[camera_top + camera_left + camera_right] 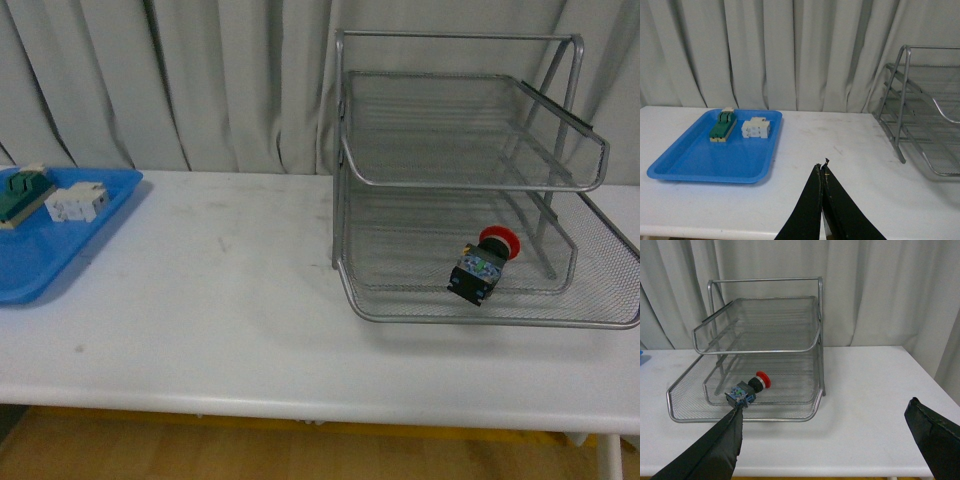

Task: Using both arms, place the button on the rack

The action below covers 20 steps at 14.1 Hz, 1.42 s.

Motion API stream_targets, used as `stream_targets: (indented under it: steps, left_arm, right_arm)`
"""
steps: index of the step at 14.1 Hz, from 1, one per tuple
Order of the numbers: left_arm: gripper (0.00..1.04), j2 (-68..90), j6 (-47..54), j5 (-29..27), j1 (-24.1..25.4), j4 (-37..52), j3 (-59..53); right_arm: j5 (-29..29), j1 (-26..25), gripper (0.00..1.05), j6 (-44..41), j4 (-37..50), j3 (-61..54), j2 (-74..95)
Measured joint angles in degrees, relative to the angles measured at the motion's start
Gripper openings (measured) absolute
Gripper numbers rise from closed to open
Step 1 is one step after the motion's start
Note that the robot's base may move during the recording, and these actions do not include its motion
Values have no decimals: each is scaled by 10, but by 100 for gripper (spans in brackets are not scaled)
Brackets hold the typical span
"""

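Observation:
The button [482, 264] lies on its side in the bottom tier of the silver wire rack [445, 178], red cap toward the back; the right wrist view shows the button [749, 389] too, inside the rack [765, 325]. My right gripper [825, 427] is open and empty, held over the table in front of the rack. Its one finger [715, 450] overlaps the button's body in that view; whether they touch is unclear. My left gripper [822, 169] is shut on nothing above the table, between the tray and the rack [920, 110]. Neither arm shows in the front view.
A flat blue tray [60, 245] at the table's left holds a green terminal block [22, 193] and a white block component [76, 204]. In the left wrist view they are the tray [700, 160], the green block [723, 127] and the white block [756, 128]. Curtains hang behind the table.

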Motion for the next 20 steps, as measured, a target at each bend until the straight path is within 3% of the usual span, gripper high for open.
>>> stream_targets:
  steps: [3,4,9,10,12,16,17,18,19,20]
  left_arm:
    - [2,-28,0,0,0,-37,0]
    - [2,-99,0,0,0,-126,0]
    - [2,-113,0,0,0,-120,0]
    - [10,-113,-1,0,0,-120,0]
    - [48,-113,-1,0,0,-120,0]
    - [97,-113,-1,0,0,-120,0]
    - [98,-113,0,0,0,-120,0]
    - [98,-113,-1,0,0,-120,0]
    - [98,-113,-1,0,0,-120,0]
    - [98,-113,-1,0,0,-120,0]
  right_arm:
    - [0,0,98,0,0,0,0]
    - [0,0,98,0,0,0,0]
    - [0,0,98,0,0,0,0]
    - [0,0,98,0,0,0,0]
    - [0,0,98,0,0,0,0]
    - [0,0,98,0,0,0,0]
    - [0,0,98,0,0,0,0]
    - [-41,-13,98,-5,-1,1,11]
    - [-92,-21,98,-8,59,10,92]
    - [-99,-2,98,-6,180,45,231]
